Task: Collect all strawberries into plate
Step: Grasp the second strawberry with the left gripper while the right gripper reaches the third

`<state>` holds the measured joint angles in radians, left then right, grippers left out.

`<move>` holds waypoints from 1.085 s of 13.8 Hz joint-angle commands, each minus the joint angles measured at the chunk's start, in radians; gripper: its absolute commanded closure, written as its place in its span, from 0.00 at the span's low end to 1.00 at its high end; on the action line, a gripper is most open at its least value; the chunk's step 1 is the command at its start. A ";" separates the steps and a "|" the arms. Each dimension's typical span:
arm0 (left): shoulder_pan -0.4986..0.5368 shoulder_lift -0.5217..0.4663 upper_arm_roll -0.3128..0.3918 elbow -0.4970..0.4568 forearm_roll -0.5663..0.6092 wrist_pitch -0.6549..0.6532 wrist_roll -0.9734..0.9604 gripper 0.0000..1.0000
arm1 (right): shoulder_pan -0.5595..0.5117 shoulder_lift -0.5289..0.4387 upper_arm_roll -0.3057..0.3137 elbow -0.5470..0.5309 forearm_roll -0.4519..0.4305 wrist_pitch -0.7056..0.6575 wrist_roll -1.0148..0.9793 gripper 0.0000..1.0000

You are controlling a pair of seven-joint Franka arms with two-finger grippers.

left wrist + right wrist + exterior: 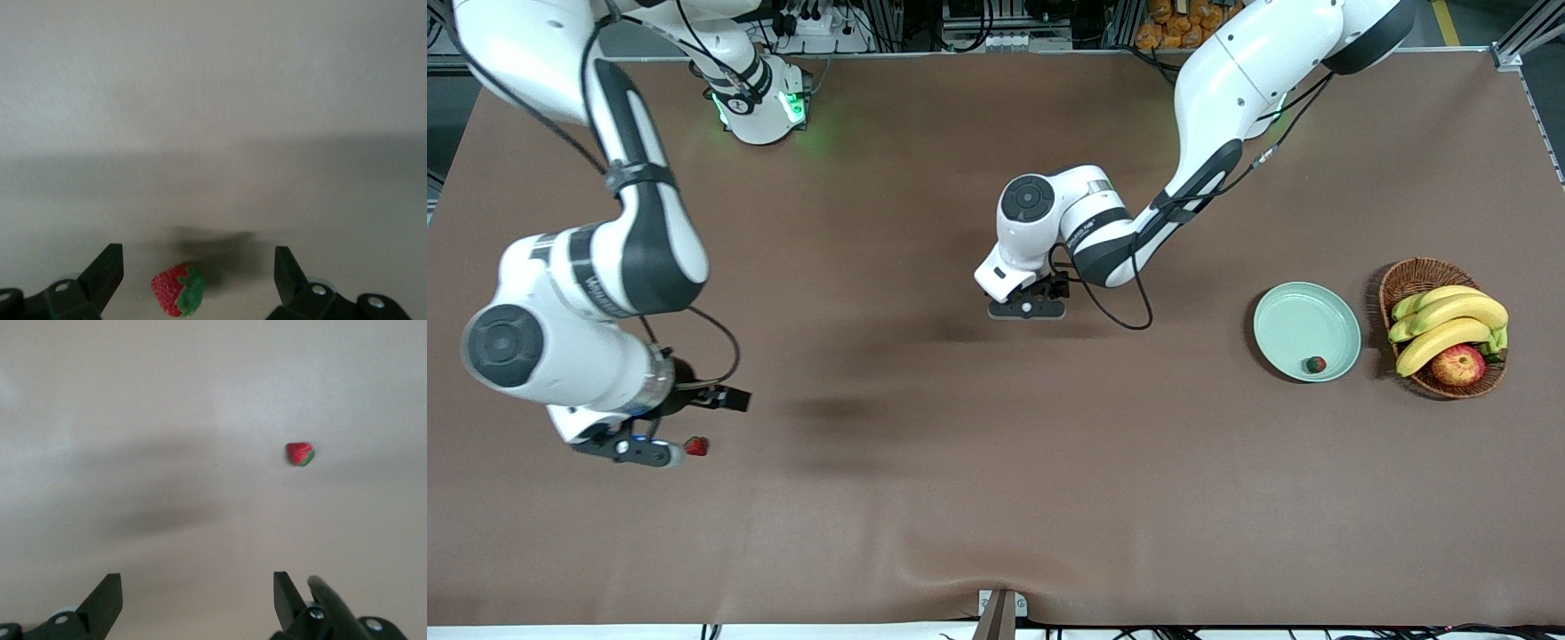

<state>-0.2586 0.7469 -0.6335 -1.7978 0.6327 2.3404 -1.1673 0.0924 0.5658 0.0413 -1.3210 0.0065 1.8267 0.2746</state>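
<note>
Red strawberry is sitting on the brown tabletop between the fingers of my left jaws, which are standing wide and holding nothing. I'm hanging them low over the middle of the tabletop, straddling the berry, I'd judge to set up a pinch. From the front view that berry is hidden under my left wrist; only the left wrist view is showing it, and its lower edge is nearly cut off there.

Right jaws are also wide and empty, hovering high toward the right arm's end. A second strawberry is lying below them and off to the side, not between the fingers, so they're needing a sideways shift before any grasp.

Third strawberry is already lying in the mint plate by its rim, toward the left arm's end, beside the wicker basket of bananas and an apple. One of three looks done.
</note>
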 commanded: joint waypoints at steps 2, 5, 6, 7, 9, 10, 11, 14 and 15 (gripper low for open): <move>0.025 -0.040 -0.002 -0.094 0.059 0.043 -0.038 0.00 | -0.055 0.041 0.020 -0.010 -0.017 0.042 -0.074 0.00; 0.025 -0.037 -0.002 -0.098 0.059 0.043 -0.038 0.00 | -0.086 0.089 0.018 -0.010 -0.019 0.104 -0.152 0.00; 0.027 -0.035 -0.002 -0.098 0.059 0.043 -0.037 0.00 | -0.111 0.110 0.018 -0.014 -0.017 0.150 -0.178 0.00; 0.027 -0.032 -0.002 -0.097 0.059 0.043 -0.037 0.00 | -0.129 0.135 0.018 -0.015 -0.014 0.187 -0.210 0.00; 0.027 -0.032 -0.002 -0.098 0.059 0.043 -0.035 0.53 | -0.132 0.161 0.018 -0.014 -0.017 0.206 -0.241 0.00; 0.027 -0.031 -0.002 -0.098 0.059 0.043 -0.038 0.68 | -0.137 0.173 0.018 -0.015 -0.019 0.223 -0.250 0.00; 0.027 -0.032 -0.002 -0.098 0.058 0.043 -0.040 0.69 | -0.143 0.196 0.018 -0.015 -0.019 0.255 -0.276 0.00; 0.025 -0.032 -0.002 -0.098 0.058 0.043 -0.063 0.98 | -0.169 0.242 0.020 -0.015 -0.013 0.302 -0.328 0.00; 0.025 -0.032 -0.002 -0.100 0.058 0.043 -0.064 1.00 | -0.169 0.250 0.020 -0.015 -0.016 0.310 -0.331 0.00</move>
<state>-0.2393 0.7406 -0.6348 -1.8675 0.6664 2.3733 -1.1920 -0.0544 0.7951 0.0408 -1.3450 0.0038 2.1207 -0.0331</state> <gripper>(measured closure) 0.634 0.000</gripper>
